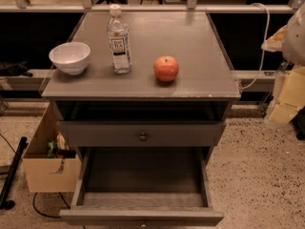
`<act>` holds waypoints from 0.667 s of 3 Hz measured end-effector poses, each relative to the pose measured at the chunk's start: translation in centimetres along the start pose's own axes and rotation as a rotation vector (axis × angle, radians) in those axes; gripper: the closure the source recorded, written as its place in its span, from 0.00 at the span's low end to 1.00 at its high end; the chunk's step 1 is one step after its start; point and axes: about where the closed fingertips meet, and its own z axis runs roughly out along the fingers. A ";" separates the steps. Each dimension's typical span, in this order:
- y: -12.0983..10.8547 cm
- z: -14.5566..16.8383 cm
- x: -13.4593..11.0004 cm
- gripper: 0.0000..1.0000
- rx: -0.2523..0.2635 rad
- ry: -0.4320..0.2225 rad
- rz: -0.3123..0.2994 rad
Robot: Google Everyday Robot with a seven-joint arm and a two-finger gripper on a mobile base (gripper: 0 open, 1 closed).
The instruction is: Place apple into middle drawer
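The apple (166, 68) is round and red-orange and sits on the grey cabinet top (190, 42), right of centre near the front edge. The middle drawer (143, 175) is pulled far out below, showing a bare grey-brown floor and low side walls. Nothing lies in it. Above it is a drawer front with a small round knob (143, 137), only slightly out. A pale part of my arm (294, 37) shows at the right edge, well right of the apple. My gripper is in view there too.
A white bowl (70, 57) stands at the left of the cabinet top and a clear water bottle (118, 39) stands upright between the bowl and the apple. A cardboard box (45, 168) sits on the floor left of the cabinet. A white cable (259, 56) hangs at the right.
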 end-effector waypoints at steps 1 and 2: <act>0.0 -0.1 0.0 0.00 0.014 -0.007 0.004; -1.8 -0.1 -1.2 0.00 0.058 -0.091 -0.008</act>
